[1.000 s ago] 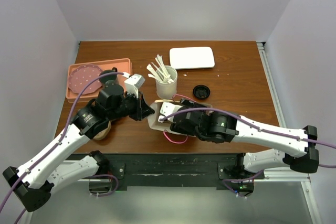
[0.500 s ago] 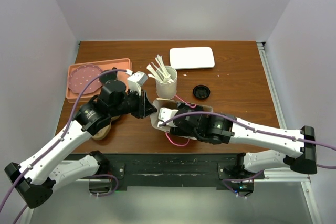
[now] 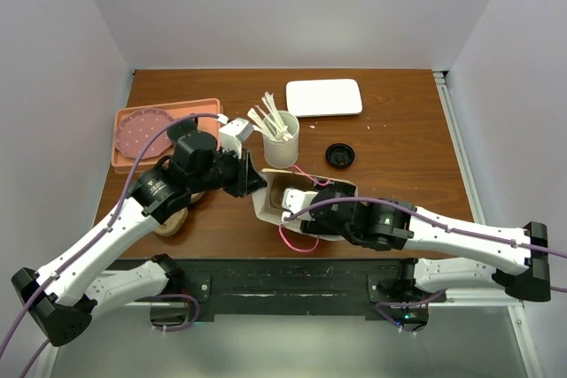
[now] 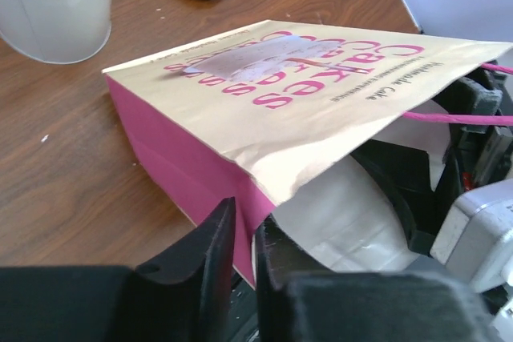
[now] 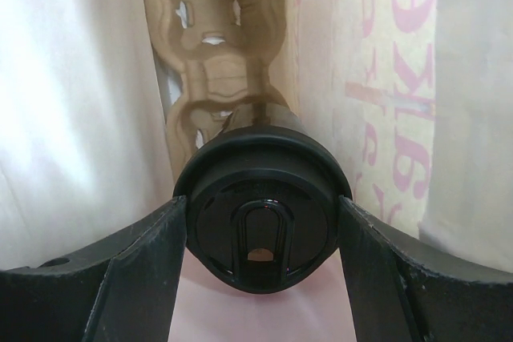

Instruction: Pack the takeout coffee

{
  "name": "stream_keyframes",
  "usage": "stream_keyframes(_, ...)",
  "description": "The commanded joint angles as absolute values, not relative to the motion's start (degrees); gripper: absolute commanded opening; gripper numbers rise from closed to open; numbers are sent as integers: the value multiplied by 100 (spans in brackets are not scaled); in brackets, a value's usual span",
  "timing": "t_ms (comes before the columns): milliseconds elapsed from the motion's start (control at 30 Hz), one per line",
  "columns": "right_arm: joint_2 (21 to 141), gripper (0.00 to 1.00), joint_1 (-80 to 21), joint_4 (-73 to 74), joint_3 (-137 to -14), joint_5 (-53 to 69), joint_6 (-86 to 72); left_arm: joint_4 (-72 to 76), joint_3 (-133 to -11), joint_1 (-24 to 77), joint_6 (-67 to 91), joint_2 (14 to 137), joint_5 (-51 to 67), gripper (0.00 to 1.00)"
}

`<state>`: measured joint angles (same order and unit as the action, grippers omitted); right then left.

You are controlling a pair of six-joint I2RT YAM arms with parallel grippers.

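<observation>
The takeout coffee (image 5: 260,234), a dark cup with a round black lid, is inside the paper bag (image 3: 275,205). My right gripper (image 5: 262,207) is shut on it, one finger against each side of the lid. A moulded cardboard carrier (image 5: 212,62) fills the bag's far end. In the left wrist view the tan bag (image 4: 272,102) with pink "Cakes" lettering stands upright. My left gripper (image 4: 247,218) is at the bag's mouth. Its jaws stand a narrow gap apart, with the magenta side edge between them. From above, the left gripper (image 3: 255,179) is at the bag's left rim.
A white cup of stirrers (image 3: 281,139) stands just behind the bag. A loose black lid (image 3: 339,155) lies to its right, and a white tray (image 3: 324,96) sits further back. An orange tray (image 3: 211,109) holding a pink plate is at the left. The bag's pink handle (image 3: 292,241) trails toward the near edge.
My left gripper has moved right and away with the bag's edge, and its jaws have parted slightly. The bag's mouth stands wider. The right arm has shifted a little to the right.
</observation>
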<state>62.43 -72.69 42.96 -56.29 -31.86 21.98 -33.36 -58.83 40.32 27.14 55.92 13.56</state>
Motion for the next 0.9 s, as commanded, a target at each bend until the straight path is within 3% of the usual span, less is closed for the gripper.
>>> stream_keyframes(0, 6056, 11, -7269, 4448, -5529, -3462, 2689, -2674, -5722, 4069, 2759, 5327, 1924, 10)
stream_keyframes(133, 6047, 12, -7269, 4167, -5370, -3507, 2821, -2487, -5476, 4122, 2830, 5265, 2205, 0)
stream_keyframes(400, 5968, 11, -7269, 4087, -5195, -3279, 2777, -2355, -5238, 4315, 2760, 5150, 2031, 0)
stream_keyframes(467, 6046, 11, -7277, 4087, -5212, -3339, 2830, -2583, -5387, 4324, 2707, 5273, 1803, 21)
stream_keyframes(633, 6135, 10, -7269, 3885, -5072, -3514, 2962, -2794, -5651, 4333, 2646, 5343, 1231, 43)
stream_keyframes(867, 6310, 9, -7269, 2781, -4466, -4365, 3505, -2927, -5792, 4324, 2408, 5546, 1108, 45)
